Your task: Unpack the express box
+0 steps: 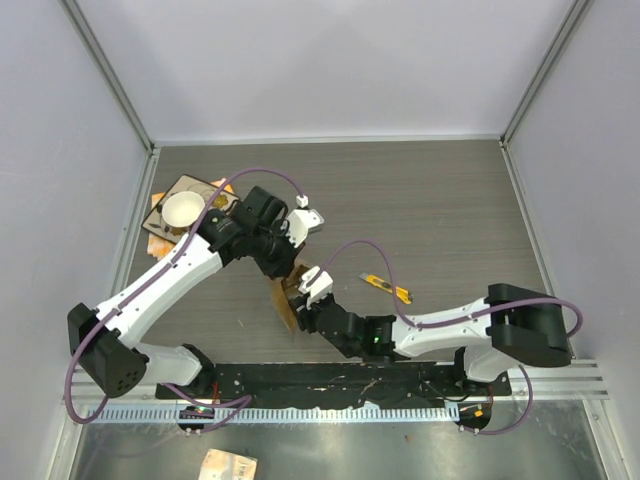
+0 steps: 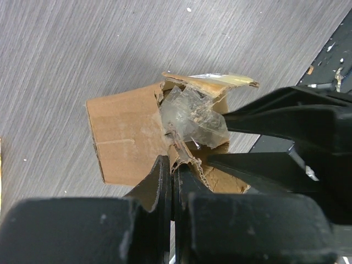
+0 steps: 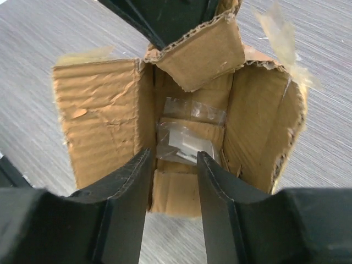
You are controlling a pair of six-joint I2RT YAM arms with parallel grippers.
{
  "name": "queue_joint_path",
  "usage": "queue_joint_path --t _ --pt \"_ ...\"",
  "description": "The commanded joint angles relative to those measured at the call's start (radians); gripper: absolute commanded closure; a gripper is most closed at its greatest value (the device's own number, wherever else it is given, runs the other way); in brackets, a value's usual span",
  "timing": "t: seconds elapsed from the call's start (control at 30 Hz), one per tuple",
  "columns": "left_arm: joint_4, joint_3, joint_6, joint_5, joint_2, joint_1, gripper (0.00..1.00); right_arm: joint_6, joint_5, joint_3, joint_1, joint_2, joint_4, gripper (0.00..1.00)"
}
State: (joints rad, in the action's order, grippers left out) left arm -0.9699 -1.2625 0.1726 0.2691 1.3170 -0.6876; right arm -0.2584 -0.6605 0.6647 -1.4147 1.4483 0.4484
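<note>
The express box (image 1: pixel 284 303) is a small brown cardboard box with its top flaps torn open, near the table's front centre. My left gripper (image 2: pixel 173 165) is shut on the torn edge of one flap (image 3: pixel 201 52); loose clear tape (image 2: pixel 195 115) hangs by it. My right gripper (image 3: pixel 173 157) is open, its two fingers at the box's open mouth, pointing in. Inside lies a clear plastic bag (image 3: pixel 187 132) with a small white item. In the top view the left gripper (image 1: pixel 296 267) and the right gripper (image 1: pixel 303 298) meet at the box.
A yellow utility knife (image 1: pixel 385 288) lies right of the box. A flat brown-and-orange card with a white cup (image 1: pixel 184 209) sits at the back left. The black base rail (image 1: pixel 330 378) runs along the near edge. Grey walls enclose the table.
</note>
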Motion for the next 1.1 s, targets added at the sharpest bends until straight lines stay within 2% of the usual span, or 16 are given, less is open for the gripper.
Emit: queue_joint_path --t 0.0,0.17,0.23,0.37,0.57,0.87,1.07 --pt "0.019 -0.02 -0.016 0.047 -0.042 -0.012 1.0 -0.007 -0.143 0.053 -0.004 0.066 0.174 0.52" --pt "0.019 0.005 -0.018 0.068 -0.053 -0.018 1.0 -0.015 -0.154 0.076 -0.004 0.129 0.205 0.37" --pt "0.019 0.009 -0.012 0.07 -0.056 -0.018 1.0 -0.034 -0.142 0.087 -0.004 0.153 0.182 0.37" --pt "0.03 0.031 -0.004 0.053 -0.073 -0.02 1.0 -0.076 -0.1 0.052 -0.004 0.109 0.101 0.6" --pt "0.065 0.078 0.015 0.01 -0.09 -0.021 1.0 -0.156 0.007 -0.046 -0.004 -0.046 0.01 0.77" --pt "0.076 0.078 0.016 -0.028 -0.098 -0.043 1.0 -0.196 0.085 -0.053 -0.004 -0.1 -0.123 0.85" --pt "0.094 0.091 0.007 -0.033 -0.101 -0.075 1.0 -0.17 0.036 -0.025 -0.004 -0.066 -0.06 0.85"
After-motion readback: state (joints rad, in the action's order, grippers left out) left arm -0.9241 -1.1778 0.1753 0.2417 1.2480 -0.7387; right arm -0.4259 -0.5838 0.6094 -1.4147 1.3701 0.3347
